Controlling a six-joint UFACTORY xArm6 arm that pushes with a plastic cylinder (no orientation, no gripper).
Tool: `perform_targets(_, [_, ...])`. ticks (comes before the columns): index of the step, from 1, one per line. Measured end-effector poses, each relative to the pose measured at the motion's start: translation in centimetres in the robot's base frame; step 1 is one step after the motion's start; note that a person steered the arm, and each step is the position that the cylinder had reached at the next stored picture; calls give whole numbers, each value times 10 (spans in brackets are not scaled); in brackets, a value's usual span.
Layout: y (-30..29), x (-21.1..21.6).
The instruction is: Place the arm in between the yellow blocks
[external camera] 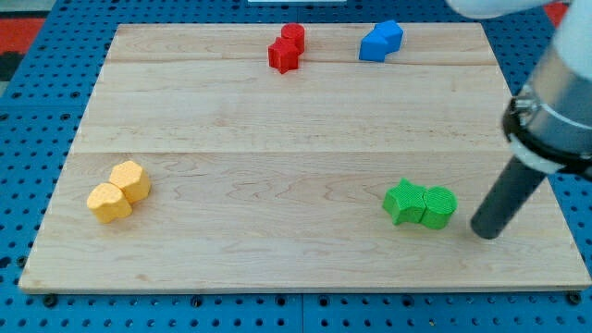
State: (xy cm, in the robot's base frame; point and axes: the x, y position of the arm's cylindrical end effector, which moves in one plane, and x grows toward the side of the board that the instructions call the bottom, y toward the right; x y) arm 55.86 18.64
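Two yellow blocks sit touching at the view's lower left of the wooden board: a hexagonal one (pixel 130 179) and a rounder one (pixel 109 203) just below and left of it. My tip (pixel 487 231) is at the view's lower right, far from the yellow blocks and just right of the green pair. The dark rod rises up and to the right from it.
A green star block (pixel 403 202) and a green round block (pixel 439 207) touch each other beside my tip. Two red blocks (pixel 288 48) sit at the view's top middle. Two blue blocks sit at the top right. The board's right edge (pixel 541 166) is near the rod.
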Motion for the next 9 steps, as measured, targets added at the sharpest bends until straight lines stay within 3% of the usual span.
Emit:
perform_targets(1, [-22, -37])
perform_targets(2, [-26, -26])
perform_targets(3, [-74, -17])
perform_targets(4, [-134, -38])
perform_targets(6, [-125, -4])
perform_targets(7, [-209, 43])
perform_targets(8, [-360, 35])
perform_targets(9, [-376, -21])
